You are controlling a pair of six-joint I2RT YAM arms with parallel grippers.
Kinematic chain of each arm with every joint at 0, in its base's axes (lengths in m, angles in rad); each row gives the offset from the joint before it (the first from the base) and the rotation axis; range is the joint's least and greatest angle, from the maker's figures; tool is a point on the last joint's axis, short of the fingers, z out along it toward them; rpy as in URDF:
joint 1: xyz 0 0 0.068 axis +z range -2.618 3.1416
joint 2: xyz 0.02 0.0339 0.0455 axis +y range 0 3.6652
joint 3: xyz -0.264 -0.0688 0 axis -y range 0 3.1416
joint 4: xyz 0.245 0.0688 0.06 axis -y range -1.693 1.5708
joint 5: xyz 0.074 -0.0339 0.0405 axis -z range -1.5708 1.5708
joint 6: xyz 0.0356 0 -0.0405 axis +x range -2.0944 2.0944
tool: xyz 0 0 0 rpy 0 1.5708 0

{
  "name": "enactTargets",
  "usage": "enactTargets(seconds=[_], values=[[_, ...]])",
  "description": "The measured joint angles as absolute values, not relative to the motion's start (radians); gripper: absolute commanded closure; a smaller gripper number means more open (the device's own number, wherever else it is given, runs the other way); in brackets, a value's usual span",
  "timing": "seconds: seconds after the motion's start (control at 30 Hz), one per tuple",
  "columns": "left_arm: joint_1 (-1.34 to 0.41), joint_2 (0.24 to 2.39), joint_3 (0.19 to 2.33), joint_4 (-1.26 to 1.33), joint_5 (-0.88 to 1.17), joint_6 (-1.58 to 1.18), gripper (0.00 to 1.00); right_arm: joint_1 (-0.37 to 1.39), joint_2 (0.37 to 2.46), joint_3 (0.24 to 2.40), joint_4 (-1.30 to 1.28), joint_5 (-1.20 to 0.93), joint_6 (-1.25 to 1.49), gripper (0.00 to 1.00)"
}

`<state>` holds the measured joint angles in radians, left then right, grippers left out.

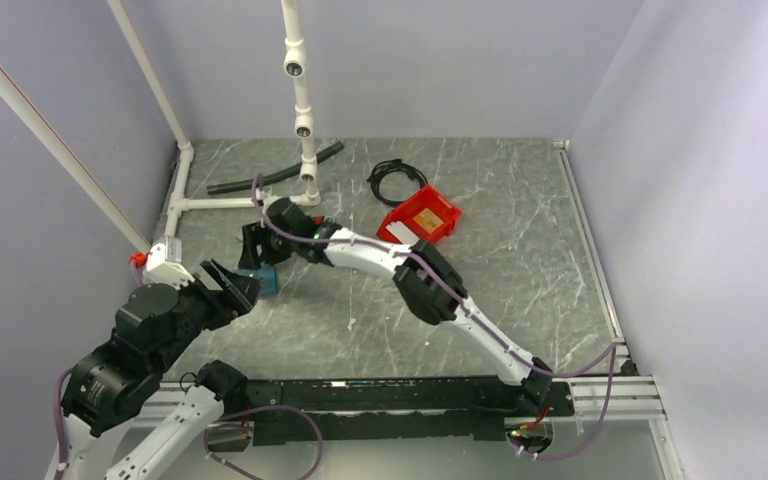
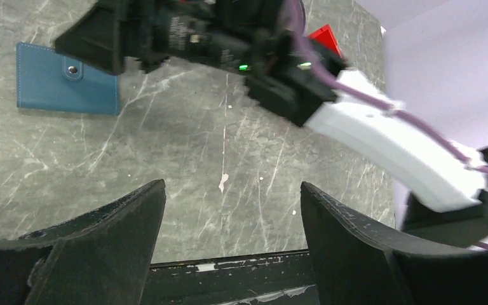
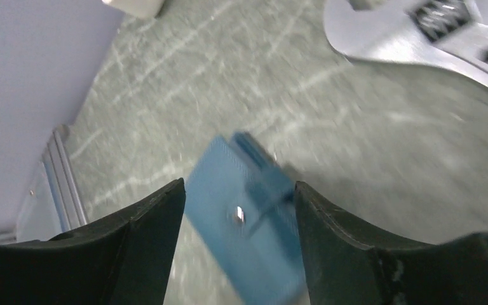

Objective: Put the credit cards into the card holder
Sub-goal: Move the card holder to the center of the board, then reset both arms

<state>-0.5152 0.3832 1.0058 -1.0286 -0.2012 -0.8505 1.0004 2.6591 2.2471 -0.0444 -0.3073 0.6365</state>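
Note:
The blue card holder (image 1: 267, 281) lies flat on the grey marble table at the left. In the left wrist view it (image 2: 51, 86) shows a metal snap, with one end under the right gripper. My right gripper (image 1: 251, 246) hovers over it, jaws open. In the blurred right wrist view the holder (image 3: 244, 219) lies between and below the open fingers of the right gripper (image 3: 238, 190). My left gripper (image 1: 232, 284) is just left of the holder, open and empty (image 2: 232, 187). A white and a tan card show in the red bin.
A red open bin (image 1: 420, 218) stands at centre back, and it also shows in the left wrist view (image 2: 327, 38). A coiled black cable (image 1: 395, 180), a black hose (image 1: 275, 175) and a white pipe frame (image 1: 305, 130) are at the back. The right arm (image 1: 430, 285) spans the middle.

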Motion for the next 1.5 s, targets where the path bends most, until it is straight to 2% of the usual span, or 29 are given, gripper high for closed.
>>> enactTargets(seconds=[0.13,0.2,0.3,0.5,0.67,0.87,0.97,1.1,1.3,1.4,1.5], values=[[-0.516,0.39,1.005,-1.024,-0.207,-0.847,0.15,0.974,2.418,2.064,-0.189,-0.265,0.558,0.26],[-0.516,0.404,1.003,-1.01,-0.207,-0.842,0.1,0.952,2.244,1.897,-0.202,-0.252,0.531,0.25],[-0.516,0.451,0.989,-0.982,-0.194,-0.833,0.09,0.908,1.998,1.666,-0.205,-0.234,0.508,0.24],[-0.514,0.802,0.904,-0.898,-0.147,-0.833,0.08,0.746,1.611,1.273,-0.257,-0.175,0.477,0.22],[-0.467,1.111,0.873,-0.855,-0.172,-0.833,0.08,0.628,1.385,1.073,-0.364,-0.104,0.439,0.21],[-0.355,1.382,0.873,-0.736,-0.223,-0.84,0.15,0.624,1.166,1.006,-0.432,-0.054,0.397,0.2],[-0.268,1.47,0.873,-0.686,-0.229,-0.844,0.31,0.624,1.105,1.003,-0.453,-0.046,0.382,0.2],[-0.142,1.554,0.88,-0.658,-0.262,-0.859,0.37,0.624,1.045,1.003,-0.488,-0.029,0.356,0.19],[0.044,1.649,0.971,-0.645,-0.315,-0.849,0.35,0.623,0.966,1.003,-0.547,0.001,0.311,0.17],[0.128,1.662,1.0,-0.632,-0.306,-0.826,0.27,0.623,0.927,1.005,-0.584,0.025,0.289,0.15],[0.137,1.62,1.003,-0.634,-0.246,-0.811,0.2,0.623,0.885,1.008,-0.622,0.064,0.275,0.11]])
